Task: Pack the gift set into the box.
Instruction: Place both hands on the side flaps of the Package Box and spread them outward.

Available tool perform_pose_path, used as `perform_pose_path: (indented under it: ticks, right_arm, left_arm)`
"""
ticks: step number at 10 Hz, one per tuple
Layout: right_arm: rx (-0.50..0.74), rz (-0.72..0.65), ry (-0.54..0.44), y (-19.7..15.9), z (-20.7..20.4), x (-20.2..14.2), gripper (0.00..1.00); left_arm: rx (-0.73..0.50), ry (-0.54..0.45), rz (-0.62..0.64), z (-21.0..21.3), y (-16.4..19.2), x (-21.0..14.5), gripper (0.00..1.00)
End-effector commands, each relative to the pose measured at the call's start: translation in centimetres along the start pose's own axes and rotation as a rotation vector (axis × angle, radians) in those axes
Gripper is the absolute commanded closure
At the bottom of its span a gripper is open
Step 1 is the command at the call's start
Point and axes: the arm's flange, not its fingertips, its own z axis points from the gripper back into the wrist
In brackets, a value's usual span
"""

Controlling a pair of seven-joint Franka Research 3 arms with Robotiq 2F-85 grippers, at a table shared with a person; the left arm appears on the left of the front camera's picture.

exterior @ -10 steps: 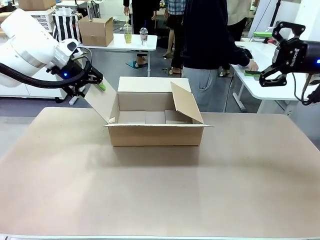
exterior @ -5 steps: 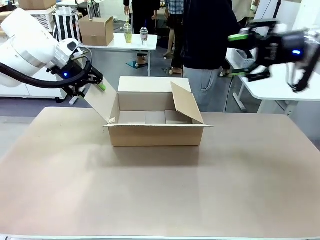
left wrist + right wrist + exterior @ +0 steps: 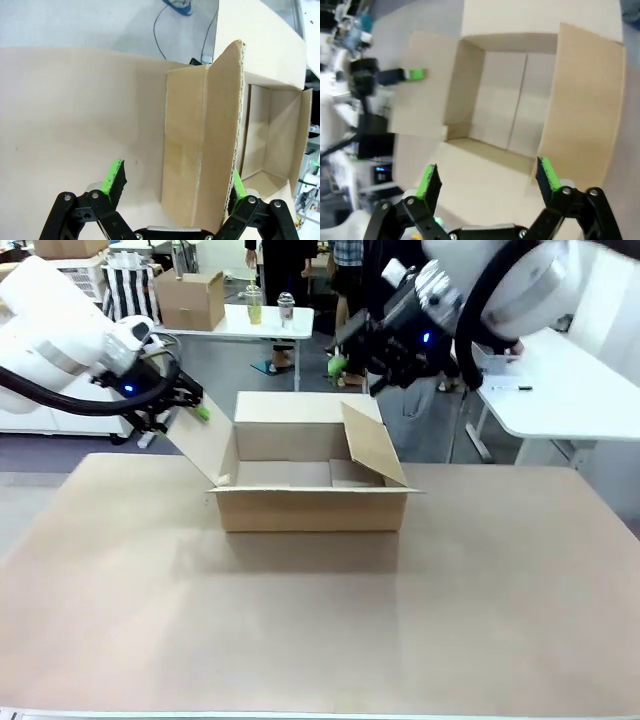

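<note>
Left pincer (image 3: 175, 176) straddles a flap (image 3: 200, 125) of the plain box (image 3: 310, 511).

Box (image 3: 312, 510) at table (image 3: 320, 640) centre, left fingers (image 3: 203, 412) astride its left flap, right fingers (image 3: 335, 365) above its far side

Matt corrugated cardboard box (image 3: 310, 510) on a matt, perhaps paper-covered table (image 3: 300, 640)

No legible text, labels, brands or numbers anywhere; box (image 3: 310, 510) sides plain brown, unprinted.
</note>
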Motion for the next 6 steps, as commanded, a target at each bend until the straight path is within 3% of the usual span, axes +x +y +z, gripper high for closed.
perform_pose_path:
  ticks: [1, 2, 3, 4, 6]
  right_arm:
    - [-0.093, 0.092, -0.049, 2.7, -3.2, 0.0, 0.0]
    - [-0.166, 0.142, -0.063, 3.5, -4.9, -0.5, 0.0]
    - [-0.169, 0.058, -0.105, 1.7, -3.9, -0.2, 0.0]
    - [-0.094, 0.155, -0.015, 2.8, -4.2, -1.1, 0.0]
    - [-0.094, 0.155, -0.015, 2.8, -4.2, -1.1, 0.0]
  left_arm:
    - [0.009, -0.009, 0.003, 0.2, 0.0, -0.1, 0.0]
    - [0.009, -0.009, 0.003, 0.2, 0.0, -0.1, 0.0]
    - [0.009, -0.009, 0.003, 0.2, 0.0, -0.1, 0.0]
    - [0.009, -0.009, 0.003, 0.2, 0.0, -0.1, 0.0]
    - [0.009, -0.009, 0.003, 0.2, 0.0, -0.1, 0.0]
